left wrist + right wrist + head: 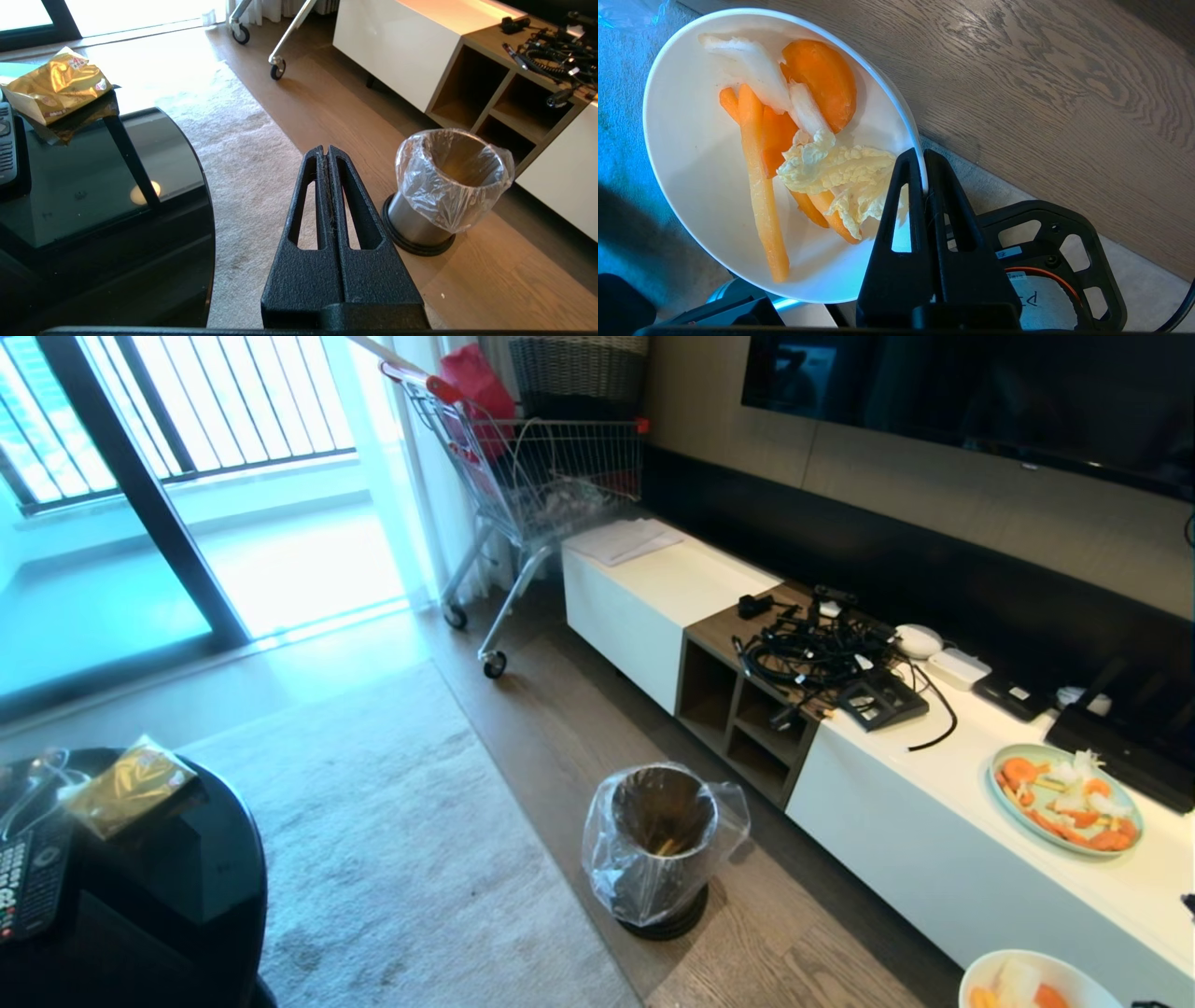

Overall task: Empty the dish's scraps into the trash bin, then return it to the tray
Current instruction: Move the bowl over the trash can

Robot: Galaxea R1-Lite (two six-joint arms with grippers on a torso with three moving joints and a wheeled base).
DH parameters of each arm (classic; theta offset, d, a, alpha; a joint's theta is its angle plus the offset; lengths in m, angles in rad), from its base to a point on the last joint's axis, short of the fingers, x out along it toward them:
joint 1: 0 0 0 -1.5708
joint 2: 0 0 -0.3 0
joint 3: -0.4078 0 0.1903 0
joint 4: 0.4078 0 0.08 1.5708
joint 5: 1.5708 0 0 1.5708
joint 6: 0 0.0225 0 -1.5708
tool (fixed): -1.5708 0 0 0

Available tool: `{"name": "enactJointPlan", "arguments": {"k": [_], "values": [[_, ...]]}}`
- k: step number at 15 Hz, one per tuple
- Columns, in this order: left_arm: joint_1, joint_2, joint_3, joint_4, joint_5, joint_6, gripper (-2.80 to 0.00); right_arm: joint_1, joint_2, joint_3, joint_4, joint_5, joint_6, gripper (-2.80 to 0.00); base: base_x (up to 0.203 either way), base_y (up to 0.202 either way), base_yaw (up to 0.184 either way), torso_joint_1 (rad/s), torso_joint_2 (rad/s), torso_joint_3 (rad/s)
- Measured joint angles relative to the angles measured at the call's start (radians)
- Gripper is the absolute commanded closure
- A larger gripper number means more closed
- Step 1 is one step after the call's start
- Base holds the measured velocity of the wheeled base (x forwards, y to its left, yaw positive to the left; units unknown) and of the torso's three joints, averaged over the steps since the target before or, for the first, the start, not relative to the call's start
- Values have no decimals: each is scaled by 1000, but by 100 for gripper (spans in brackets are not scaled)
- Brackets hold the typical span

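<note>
My right gripper (923, 156) is shut on the rim of the dish (691, 154), a glossy white bowl held above the floor, one finger inside the rim and one outside. The scraps (794, 154), orange carrot pieces and pale cabbage, lie inside it. In the head view only the dish's top (1036, 982) shows at the bottom right edge. The trash bin (658, 845), shiny steel with a clear bag liner and dark base, stands on the wood floor to the dish's left. My left gripper (326, 150) is shut and empty, parked left of the trash bin (448, 186). The tray is out of view.
A long white cabinet (934, 859) runs along the right, carrying a pale-green plate (1064, 798) of food and a cable tangle (812, 653). A black round table (131, 896) with a gold packet sits at left. A shopping cart (532, 476) stands at the back, a rug (373, 840) between.
</note>
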Motion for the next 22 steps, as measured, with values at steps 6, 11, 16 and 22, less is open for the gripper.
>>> {"name": "enactJointPlan", "arguments": {"k": [6,11,16,22], "values": [[0,0,0,0,0,0,0,0,16,-17,-1,0,0,0,0,0,0,1,2,-196],[0,0,0,0,0,0,0,0,30,-34,-3,0,0,0,0,0,0,2,3,-200],[0,0,0,0,0,0,0,-1,44,-52,-132,-1,1,0,0,0,0,2,4,-198],[0,0,0,0,0,0,0,0,49,-69,-256,0,4,0,0,0,0,2,0,-199]]}}
